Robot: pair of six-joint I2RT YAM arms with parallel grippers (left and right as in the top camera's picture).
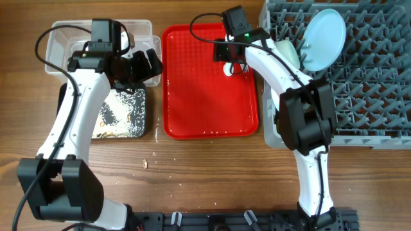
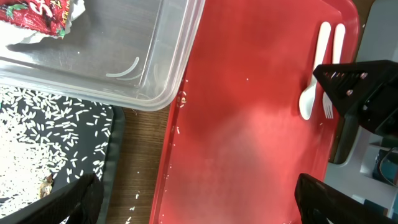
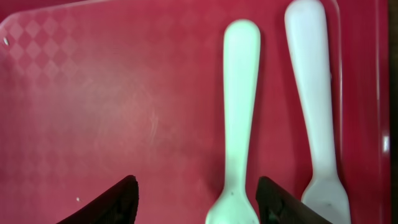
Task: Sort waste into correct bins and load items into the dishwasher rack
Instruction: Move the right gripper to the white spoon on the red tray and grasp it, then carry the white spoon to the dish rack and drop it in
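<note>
The white plastic spoon (image 3: 239, 118) and fork (image 3: 314, 106) lie side by side at the far right of the flat red serving tray (image 1: 205, 102). My right gripper (image 3: 199, 202) is open just above them, and the spoon's head lies between its fingers; it also shows in the overhead view (image 1: 232, 63). My left gripper (image 2: 199, 205) is open and empty over the gap between the red tray and the clear tub (image 2: 124, 56). The red snack wrapper (image 2: 37, 15) lies in the tub. Food scraps cover the black tray (image 2: 50, 130). The grey dishwasher rack (image 1: 366, 96) holds the blue plate (image 1: 324, 38) and a bowl (image 1: 289, 51).
A few loose scraps lie on the wooden table (image 1: 144, 163) in front of the black tray (image 1: 122, 112). The rack fills the right side, close against the red tray's right edge. The yellow cup is out of view.
</note>
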